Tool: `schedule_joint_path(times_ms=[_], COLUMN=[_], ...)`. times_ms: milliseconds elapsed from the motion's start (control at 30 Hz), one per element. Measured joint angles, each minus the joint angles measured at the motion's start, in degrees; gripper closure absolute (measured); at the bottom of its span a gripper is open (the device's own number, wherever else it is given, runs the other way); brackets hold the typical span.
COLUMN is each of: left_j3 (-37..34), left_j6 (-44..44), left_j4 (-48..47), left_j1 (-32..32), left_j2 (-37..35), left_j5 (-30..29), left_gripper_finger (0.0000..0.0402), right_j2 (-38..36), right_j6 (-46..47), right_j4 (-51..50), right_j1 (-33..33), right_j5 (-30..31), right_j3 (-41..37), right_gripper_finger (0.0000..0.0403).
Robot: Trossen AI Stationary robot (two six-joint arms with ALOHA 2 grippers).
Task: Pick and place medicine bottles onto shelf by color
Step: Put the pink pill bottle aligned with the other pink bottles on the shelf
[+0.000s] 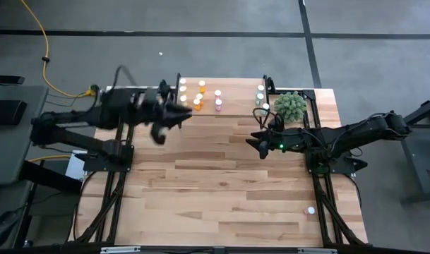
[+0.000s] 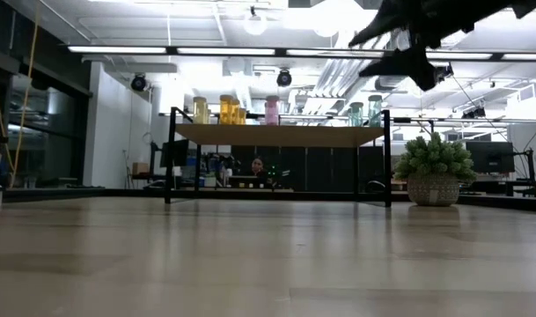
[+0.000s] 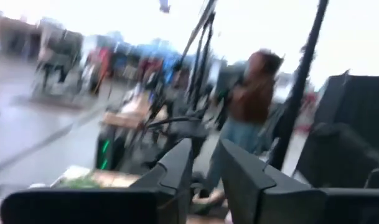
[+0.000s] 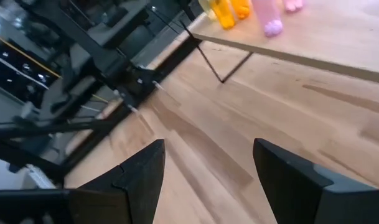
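The shelf (image 1: 232, 99) stands at the table's far edge. On it the medicine bottles stand in groups: yellow (image 1: 183, 89), orange (image 1: 200, 92), pink (image 1: 218, 99) and teal (image 1: 260, 95). They also show in the low view (image 2: 232, 110). One white-capped bottle (image 1: 311, 209) stands alone on the table near its front right. My left gripper (image 1: 190, 113) is moving fast, high above the table. Its fingers (image 3: 177, 168) stand a little apart with nothing between them. My right gripper (image 1: 250, 140) is open and empty above the table, in front of the shelf (image 4: 313, 37).
A fuzzy green plant in a woven pot (image 1: 290, 106) stands at the shelf's right end and also shows in the low view (image 2: 435, 172). Black frame rails run along both table sides. A person (image 3: 251, 99) is in the room beyond the table. Bare wood lies between shelf and front edge.
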Motion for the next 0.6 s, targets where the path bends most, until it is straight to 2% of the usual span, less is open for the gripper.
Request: schedule_joint_path(times_ms=[133,200,267,467,600], left_j3=[-14.3,-19.2,-23.0,-28.3,-28.5], left_j6=[-0.4,-0.2,-0.4,-2.0,-2.0], left_j4=[15.8,17.4,17.1,17.0,13.9], left_j1=[-4.5,-5.7,-6.0,-6.0,-6.0], left_j2=[-8.4,-12.0,-14.9,-20.3,-20.8], left_j5=[-4.6,-7.8,-10.0,-10.4,-9.8], left_gripper_finger=[0.0365,0.0389,0.0397,0.04,0.0401], right_j2=[0.0,0.1,0.8,7.4,12.4], right_j6=[-2.1,-3.0,-2.5,8.5,21.1], right_j4=[-3.0,-8.0,-15.4,-47.7,-59.6], right_j1=[0.0,0.0,0.0,3.0,8.9], right_j5=[-1.9,-3.3,-5.7,-17.4,-26.4], right_j3=[4.9,8.9,14.1,28.7,30.9], right_gripper_finger=[0.0167,0.0167,0.0167,0.0167,0.0167])
